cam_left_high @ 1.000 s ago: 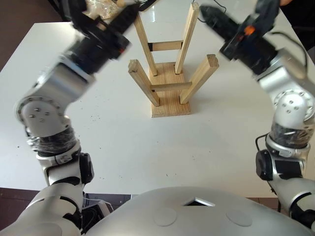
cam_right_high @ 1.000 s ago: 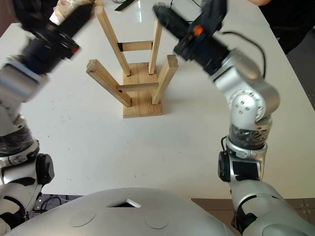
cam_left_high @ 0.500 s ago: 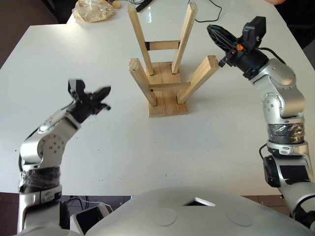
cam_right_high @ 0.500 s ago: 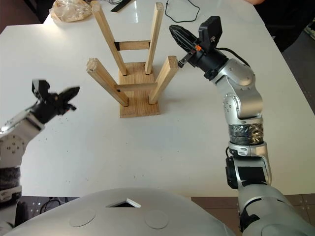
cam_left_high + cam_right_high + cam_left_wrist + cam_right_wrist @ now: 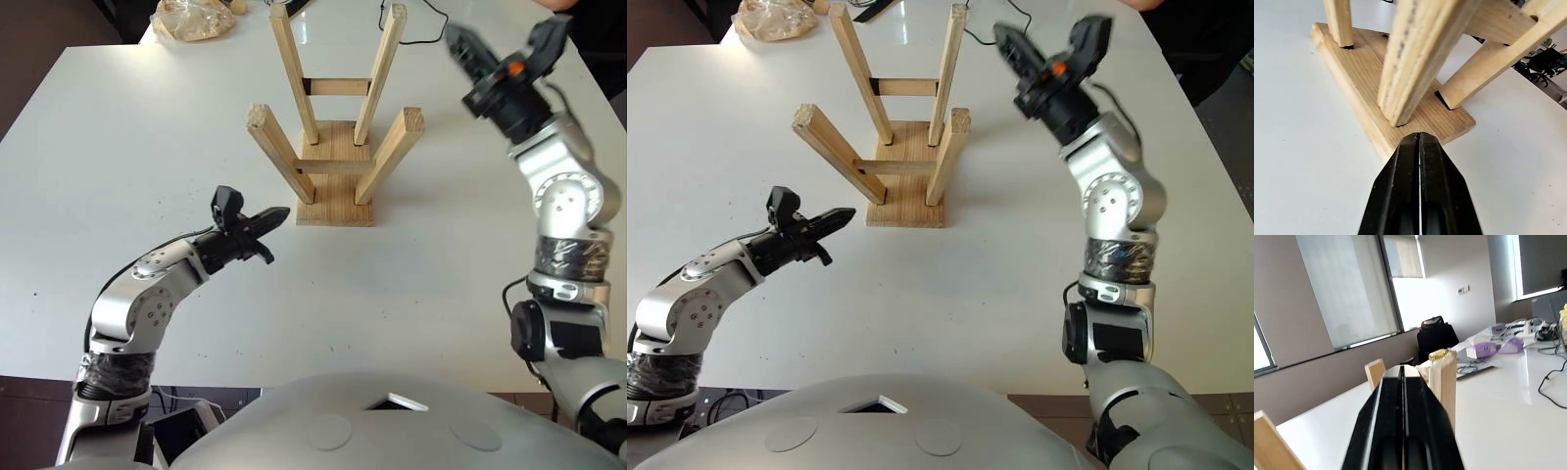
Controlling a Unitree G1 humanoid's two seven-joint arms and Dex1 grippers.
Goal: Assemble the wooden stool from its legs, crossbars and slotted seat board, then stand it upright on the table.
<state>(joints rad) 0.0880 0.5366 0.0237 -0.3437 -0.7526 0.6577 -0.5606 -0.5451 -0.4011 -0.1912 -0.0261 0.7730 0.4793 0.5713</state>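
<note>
The wooden stool (image 5: 335, 147) stands upside down on the white table, its seat board (image 5: 338, 204) flat on the surface and its legs pointing up, joined by crossbars (image 5: 338, 86). My left gripper (image 5: 279, 212) is shut and empty, low over the table, its tip just short of the seat board's near left corner (image 5: 1386, 147). In the left wrist view the shut fingers (image 5: 1419, 139) point at that corner. My right gripper (image 5: 456, 37) is shut and empty, held high to the right of the far right leg (image 5: 384, 54). The right wrist view looks past its tip (image 5: 1402, 369) at three leg tops (image 5: 1444, 382).
A crumpled plastic bag (image 5: 196, 18) lies at the table's far left edge. A black cable (image 5: 421, 29) trails across the far side behind the stool. Bare white table (image 5: 118, 147) spreads to the left, right and front of the stool.
My left gripper has come down low, still shut, now pointing at the seat board's near corner. My right gripper has moved slightly down and to the right, away from the near right leg.
</note>
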